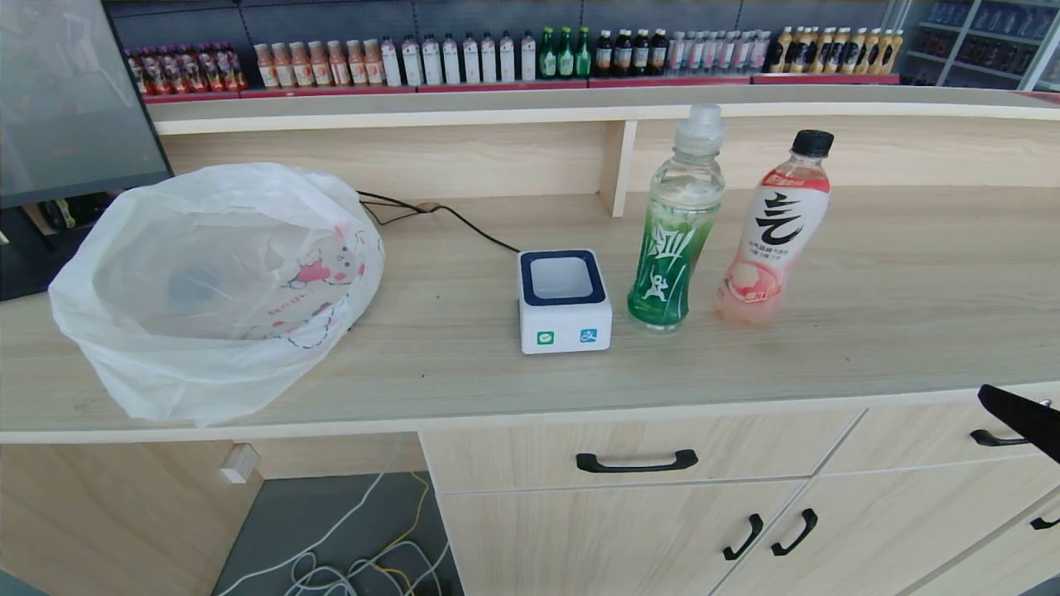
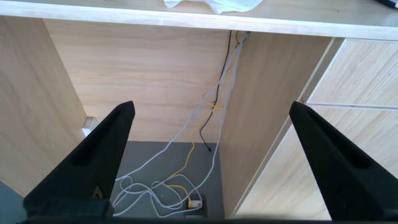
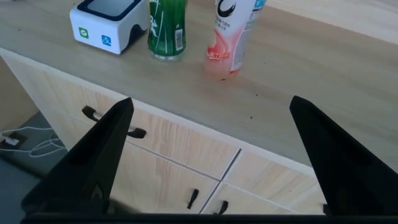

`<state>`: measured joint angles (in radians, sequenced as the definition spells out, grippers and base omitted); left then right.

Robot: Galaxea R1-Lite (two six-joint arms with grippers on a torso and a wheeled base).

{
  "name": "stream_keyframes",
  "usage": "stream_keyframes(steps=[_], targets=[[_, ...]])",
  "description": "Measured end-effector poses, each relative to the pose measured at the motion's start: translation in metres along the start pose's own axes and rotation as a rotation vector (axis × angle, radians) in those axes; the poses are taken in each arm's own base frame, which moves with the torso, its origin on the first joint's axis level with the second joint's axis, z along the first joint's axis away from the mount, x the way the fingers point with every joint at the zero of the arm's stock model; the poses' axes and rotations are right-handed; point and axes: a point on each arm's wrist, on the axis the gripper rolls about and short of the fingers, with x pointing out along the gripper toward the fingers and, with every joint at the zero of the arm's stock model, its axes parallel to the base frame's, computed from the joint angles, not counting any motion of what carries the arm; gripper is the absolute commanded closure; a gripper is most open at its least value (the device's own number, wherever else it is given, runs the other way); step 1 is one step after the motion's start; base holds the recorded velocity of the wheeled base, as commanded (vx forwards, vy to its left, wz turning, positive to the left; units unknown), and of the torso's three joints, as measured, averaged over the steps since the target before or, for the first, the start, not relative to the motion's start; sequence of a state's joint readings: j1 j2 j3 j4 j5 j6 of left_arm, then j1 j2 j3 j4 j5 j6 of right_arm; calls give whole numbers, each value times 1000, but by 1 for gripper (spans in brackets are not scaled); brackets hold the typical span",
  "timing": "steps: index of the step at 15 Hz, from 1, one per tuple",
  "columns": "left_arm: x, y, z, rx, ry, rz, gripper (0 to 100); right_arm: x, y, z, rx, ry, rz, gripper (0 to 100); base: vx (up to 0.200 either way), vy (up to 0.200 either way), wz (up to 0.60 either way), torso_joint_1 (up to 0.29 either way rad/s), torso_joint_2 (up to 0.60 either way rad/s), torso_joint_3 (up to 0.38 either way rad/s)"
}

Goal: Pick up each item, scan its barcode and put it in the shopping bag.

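A green-labelled clear bottle and a pink-labelled bottle with a black cap stand upright side by side on the wooden counter, just right of the white barcode scanner. A white plastic shopping bag sits open-mouthed at the counter's left end, and its lower edge reaches just to the front. My right gripper is open, held below and in front of the counter edge near the bottles; a fingertip shows at the right. My left gripper is open, out in front of the counter.
Drawers with black handles front the counter below the scanner. A black cable runs from the scanner to the back. Loose wires lie on the floor in the open bay beneath the bag. A raised shelf borders the counter's back.
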<state>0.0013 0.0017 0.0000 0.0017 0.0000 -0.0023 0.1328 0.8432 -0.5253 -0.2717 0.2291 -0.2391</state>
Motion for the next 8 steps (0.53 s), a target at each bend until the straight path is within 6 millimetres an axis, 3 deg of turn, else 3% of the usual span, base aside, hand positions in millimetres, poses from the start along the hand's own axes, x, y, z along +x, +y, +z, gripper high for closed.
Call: stream_keyframes(steps=[8], targets=[[0,0,0,0,0,-1,0,80,14,-3,-3,-22,160,0,0,0,0,0,0,0]])
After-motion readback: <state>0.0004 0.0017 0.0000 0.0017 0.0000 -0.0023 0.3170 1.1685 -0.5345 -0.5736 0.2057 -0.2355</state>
